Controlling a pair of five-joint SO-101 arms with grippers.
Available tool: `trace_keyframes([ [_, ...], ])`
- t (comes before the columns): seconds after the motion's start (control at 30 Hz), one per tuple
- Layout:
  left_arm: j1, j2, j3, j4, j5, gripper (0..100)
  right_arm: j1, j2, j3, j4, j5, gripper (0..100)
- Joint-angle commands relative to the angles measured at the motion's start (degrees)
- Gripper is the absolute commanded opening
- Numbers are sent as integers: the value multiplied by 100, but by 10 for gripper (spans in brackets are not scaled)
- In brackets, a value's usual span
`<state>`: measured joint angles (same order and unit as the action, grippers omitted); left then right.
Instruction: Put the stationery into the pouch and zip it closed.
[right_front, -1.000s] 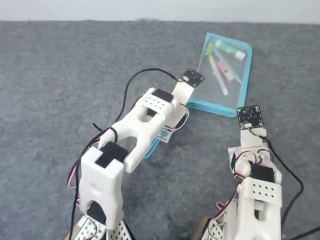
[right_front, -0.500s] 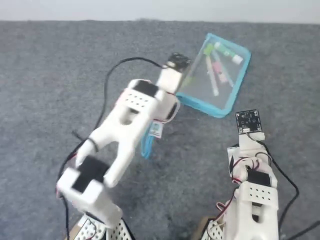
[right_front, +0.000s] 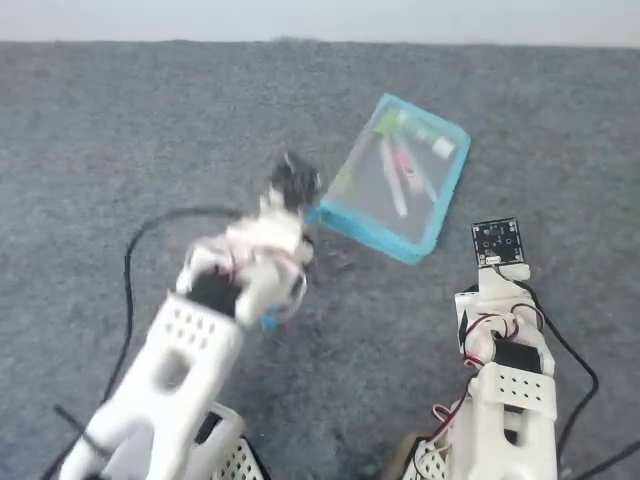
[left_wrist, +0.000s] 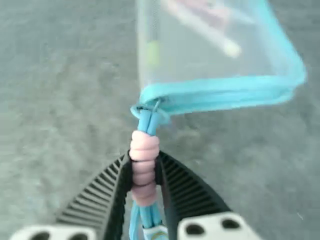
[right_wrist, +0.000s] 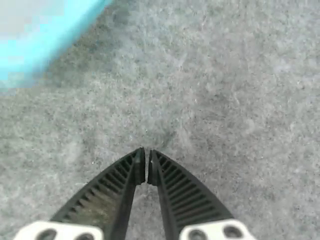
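The clear, blue-edged pouch (right_front: 395, 180) lies on the grey surface (right_front: 130, 130), towards its far right, with pens (right_front: 398, 170) inside. The pink zip pull (left_wrist: 144, 150) hangs from one corner of the pouch and is pinched in the left hand (left_wrist: 144, 161). The right hand (right_wrist: 146, 156) sits near the pouch's near edge, over bare surface, its tips pressed together on nothing.

One pouch (right_front: 395, 185) lies on the one grey worktop (right_front: 120, 130). The stationery (right_front: 405, 165) inside it is blurred: at least three pieces, exact number unclear. One pink zip pull (left_wrist: 144, 150) hangs on the pouch. There are two arms, a left arm (right_front: 190, 350) and a right arm (right_front: 510, 370), and two pincers, a left pincer (left_wrist: 144, 161) and a right pincer (right_wrist: 146, 167).
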<state>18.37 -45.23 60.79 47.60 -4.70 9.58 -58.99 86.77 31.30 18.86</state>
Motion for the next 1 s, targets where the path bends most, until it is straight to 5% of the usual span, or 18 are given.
trace_keyframes([
  [0.0,378,-1415,444,-62,-26,10,31,-180,-62,-145,70,17],
  [0.27,545,-3112,936,510,-70,15,13,-180,-62,-145,70,17],
  [0.47,554,-3270,1095,545,-229,184,4,-180,-62,-145,70,17],
  [0.6,554,-3288,1068,563,-229,197,4,-180,-62,-145,70,17],
  [0.83,387,-3270,1086,-255,-229,195,-4,-180,-62,-145,70,17],
  [0.97,-308,-3288,1156,-563,-229,195,-4,-180,-62,-145,70,17],
])
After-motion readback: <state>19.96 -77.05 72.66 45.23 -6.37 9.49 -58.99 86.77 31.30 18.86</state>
